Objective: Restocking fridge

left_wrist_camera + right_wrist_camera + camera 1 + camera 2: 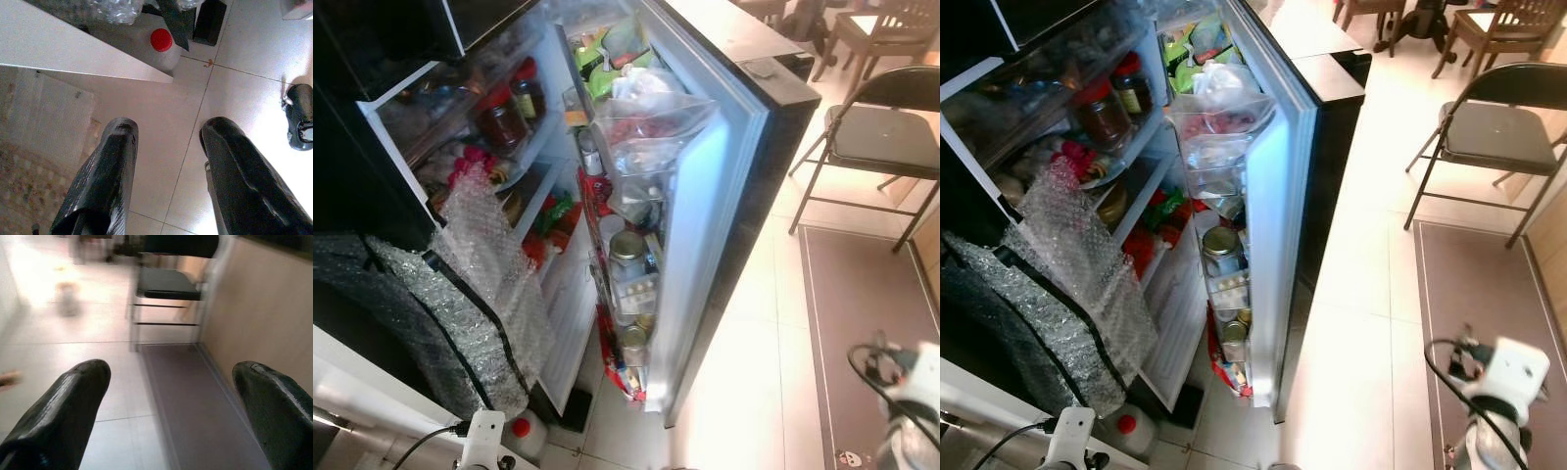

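The fridge point(724, 186) stands open before me, its door point(705, 225) swung out to the right. Door racks hold jars, cans and bagged food point(636, 117). Inner shelves carry red-lidded jars point(504, 117) and packets. Bubble wrap point(480, 284) drapes over a dark bag at the fridge's lower left. My left gripper point(166, 171) hangs open over the floor tiles, pointing down near a red-capped plastic jug point(156, 41). My right gripper point(171, 416) is open too, low over the tiled floor and a brown mat point(195, 396), facing a folding chair point(168, 284). Nothing is held.
A black folding chair point(881, 137) stands right of the fridge door, on the edge of a brown mat point(862, 323). Wooden chairs point(891, 29) are at the far back right. A white counter edge point(372, 392) runs along the lower left. Tiled floor point(754, 372) lies open below the door.
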Available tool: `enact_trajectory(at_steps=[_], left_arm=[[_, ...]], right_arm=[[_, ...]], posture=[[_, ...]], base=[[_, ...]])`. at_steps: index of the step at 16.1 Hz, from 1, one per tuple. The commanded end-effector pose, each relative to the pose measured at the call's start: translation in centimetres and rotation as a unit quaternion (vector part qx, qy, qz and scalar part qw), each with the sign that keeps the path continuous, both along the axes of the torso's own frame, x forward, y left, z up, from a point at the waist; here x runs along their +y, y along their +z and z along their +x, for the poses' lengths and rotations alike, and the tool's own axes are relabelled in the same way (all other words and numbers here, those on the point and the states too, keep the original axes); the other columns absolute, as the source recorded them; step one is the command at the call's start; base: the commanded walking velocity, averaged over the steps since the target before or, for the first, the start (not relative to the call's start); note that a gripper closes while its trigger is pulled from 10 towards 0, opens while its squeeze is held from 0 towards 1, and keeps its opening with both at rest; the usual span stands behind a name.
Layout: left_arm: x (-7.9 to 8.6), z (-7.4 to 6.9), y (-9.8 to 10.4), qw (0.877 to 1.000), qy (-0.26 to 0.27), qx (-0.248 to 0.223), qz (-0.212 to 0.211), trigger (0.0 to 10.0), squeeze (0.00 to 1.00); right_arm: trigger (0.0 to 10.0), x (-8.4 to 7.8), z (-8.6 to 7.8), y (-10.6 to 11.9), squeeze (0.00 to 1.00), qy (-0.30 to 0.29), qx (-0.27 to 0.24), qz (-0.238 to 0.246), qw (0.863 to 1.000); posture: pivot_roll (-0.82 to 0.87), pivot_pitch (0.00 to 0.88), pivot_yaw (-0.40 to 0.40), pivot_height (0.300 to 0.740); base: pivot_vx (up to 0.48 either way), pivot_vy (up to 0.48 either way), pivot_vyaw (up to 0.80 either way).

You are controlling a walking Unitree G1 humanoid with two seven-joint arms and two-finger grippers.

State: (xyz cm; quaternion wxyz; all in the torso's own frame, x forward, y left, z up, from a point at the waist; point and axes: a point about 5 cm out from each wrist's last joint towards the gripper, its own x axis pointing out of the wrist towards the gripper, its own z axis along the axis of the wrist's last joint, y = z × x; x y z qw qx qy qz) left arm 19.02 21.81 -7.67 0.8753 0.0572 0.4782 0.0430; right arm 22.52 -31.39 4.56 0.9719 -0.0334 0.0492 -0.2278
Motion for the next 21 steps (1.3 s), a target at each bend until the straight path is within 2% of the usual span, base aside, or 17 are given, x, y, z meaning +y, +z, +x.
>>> enact_trajectory(at_steps=[1, 6, 9, 12, 15, 17, 21], left_arm=[[0.1, -0.5, -0.2, 1.000, 0.006, 0.012, 0.000, 10.0, 0.00], [0.1, -0.5, -0.2, 1.000, 0.004, 0.012, -0.001, 10.0, 0.00], [0.1, -0.4, -0.2, 1.000, 0.004, 0.012, -0.001, 10.0, 0.00], [0.1, -0.4, -0.2, 1.000, 0.001, 0.012, -0.001, 10.0, 0.00], [0.2, -0.3, -0.1, 1.000, -0.002, 0.010, 0.001, 10.0, 0.00], [0.2, -0.3, -0.1, 1.000, -0.003, 0.009, 0.002, 10.0, 0.00], [0.2, -0.2, -0.1, 1.000, -0.001, 0.008, 0.002, 10.0, 0.00]], right_arm=[[10.0, 1.4, 1.5, 1.0, 0.00, 0.072, -0.012, 0.013, 0.997], [10.0, 2.6, 3.5, 3.0, 0.00, 0.168, -0.029, 0.006, 0.985], [10.0, 2.6, 4.2, 3.8, 0.00, 0.185, -0.033, -0.003, 0.982], [10.0, 4.0, 5.5, 4.8, 0.00, 0.244, -0.034, 0.002, 0.969], [10.0, 7.3, 8.0, 6.5, 0.00, 0.327, -0.052, 0.005, 0.943], [10.0, 8.7, 9.1, 7.3, 0.00, 0.346, -0.063, 0.002, 0.936], [10.0, 10.0, 9.7, 7.6, 0.00, 0.372, -0.066, 0.005, 0.926]], posture=[[-0.29, 0.068, 0.027, 0.740], [-0.28, 0.065, 0.025, 0.740], [-0.29, 0.062, 0.027, 0.740], [-0.29, 0.051, 0.031, 0.740], [-0.29, 0.042, 0.038, 0.740], [-0.28, 0.037, 0.036, 0.740], [-0.27, 0.041, 0.036, 0.740]], base=[[0.000, 0.000, 0.00], [0.000, 0.000, 0.00], [0.000, 0.000, 0.00], [0.000, 0.000, 0.00], [0.000, 0.000, 0.00], [0.000, 0.000, 0.00], [0.000, 0.000, 0.00]])
